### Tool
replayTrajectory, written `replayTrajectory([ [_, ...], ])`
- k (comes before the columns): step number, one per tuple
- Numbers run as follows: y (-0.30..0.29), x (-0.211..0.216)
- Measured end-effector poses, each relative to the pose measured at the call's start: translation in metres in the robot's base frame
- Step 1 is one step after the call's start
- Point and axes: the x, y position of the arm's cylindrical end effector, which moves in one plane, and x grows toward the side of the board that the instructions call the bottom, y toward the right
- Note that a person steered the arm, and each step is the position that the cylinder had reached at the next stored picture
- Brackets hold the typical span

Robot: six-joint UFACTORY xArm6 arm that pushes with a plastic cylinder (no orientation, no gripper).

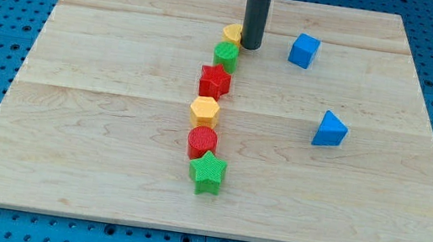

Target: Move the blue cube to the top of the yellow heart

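Jaws you have none, only my tip (250,46) touching the yellow heart (232,32) (grasping nothing), while the blue cube (304,50) sits well right on the worktop (97,121), unpushed.

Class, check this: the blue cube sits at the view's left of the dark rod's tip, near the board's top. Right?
Wrong side. The camera view shows the blue cube at the view's right of my tip, near the wooden board's top.
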Motion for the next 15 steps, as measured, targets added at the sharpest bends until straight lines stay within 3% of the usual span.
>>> replayTrajectory([
  [3,0.0,0.0],
  [5,0.051,0.05],
  [6,0.056,0.059],
  [7,0.108,0.07],
  [8,0.118,0.063],
  [10,0.113,0.037],
  [15,0.021,-0.016],
])
